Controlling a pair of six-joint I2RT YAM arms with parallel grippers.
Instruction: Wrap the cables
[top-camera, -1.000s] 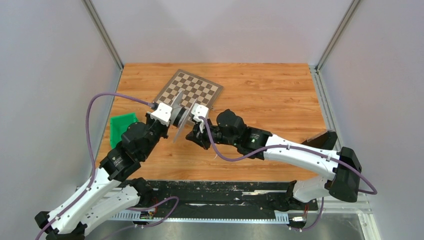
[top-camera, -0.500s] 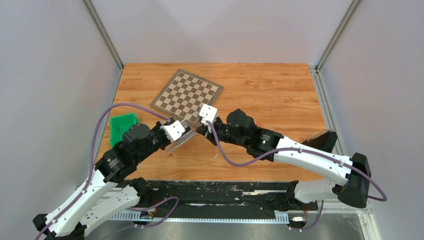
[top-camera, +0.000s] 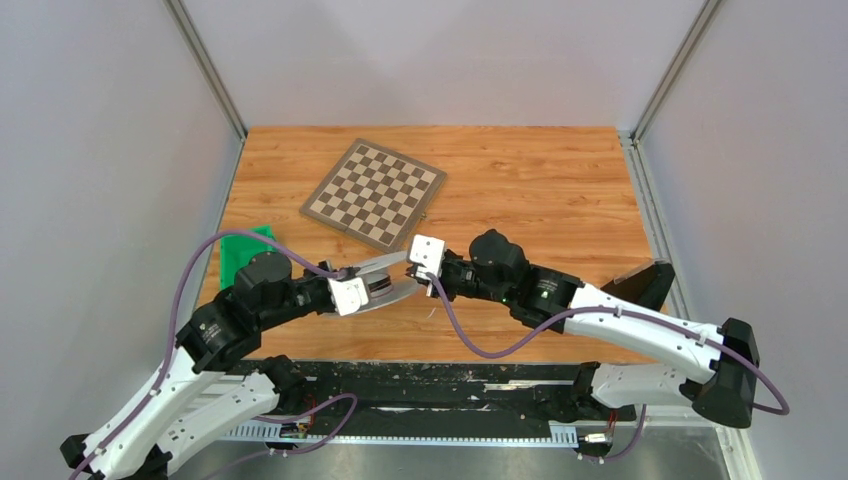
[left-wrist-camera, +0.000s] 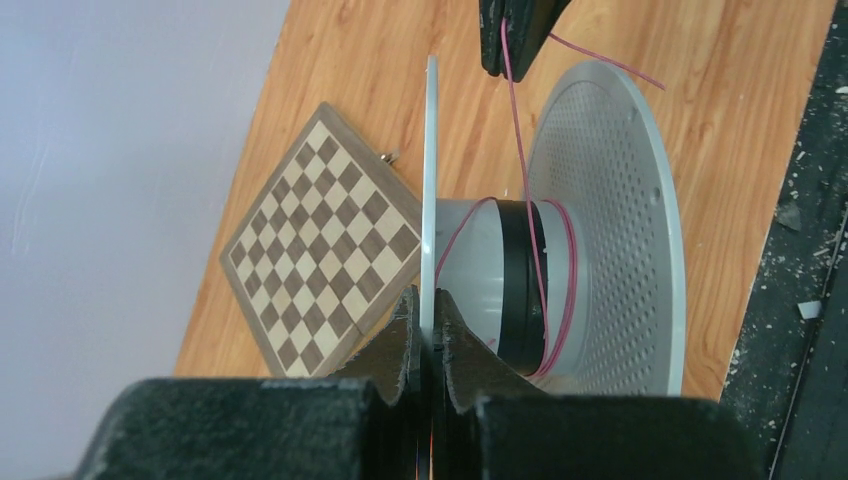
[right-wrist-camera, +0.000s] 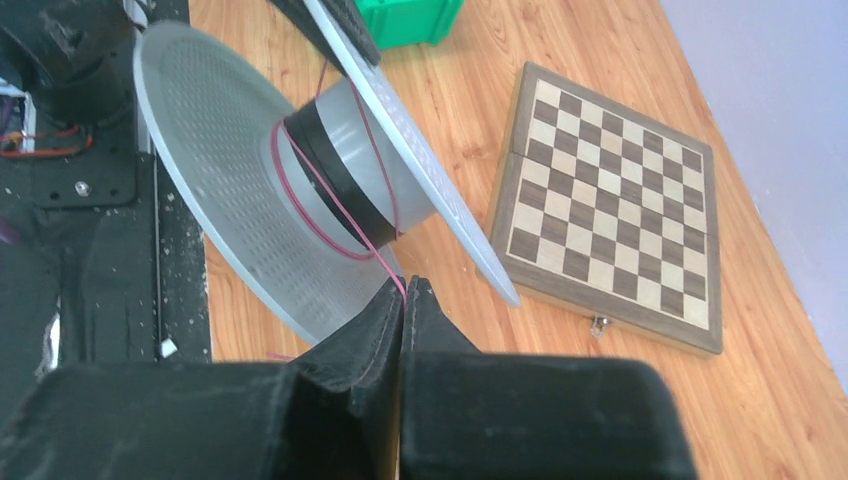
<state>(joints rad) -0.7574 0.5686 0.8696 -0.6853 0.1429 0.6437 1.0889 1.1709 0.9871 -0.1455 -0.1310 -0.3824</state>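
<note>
A grey spool (top-camera: 385, 280) with two wide perforated flanges hangs tilted above the wooden table, between the two arms. My left gripper (left-wrist-camera: 431, 310) is shut on the edge of its thin flange (left-wrist-camera: 431, 180). A thin pink cable (left-wrist-camera: 520, 150) lies in loose turns around the hub (left-wrist-camera: 480, 270), beside a black band. That cable (right-wrist-camera: 390, 269) runs out to my right gripper (right-wrist-camera: 404, 285), which is shut on it just off the spool's rim. From the left wrist, the right gripper (left-wrist-camera: 515, 40) shows at the top with the cable pinched in it.
A folded chessboard (top-camera: 375, 193) lies on the table behind the spool. A green bin (top-camera: 240, 255) sits at the left edge beside the left arm. A black rail (top-camera: 430, 400) runs along the near edge, and a dark block (top-camera: 640, 280) stands at the right.
My left gripper has come toward the near edge, off the chessboard. The spool has turned while staying fairly upright. Both grips have stayed shut.
</note>
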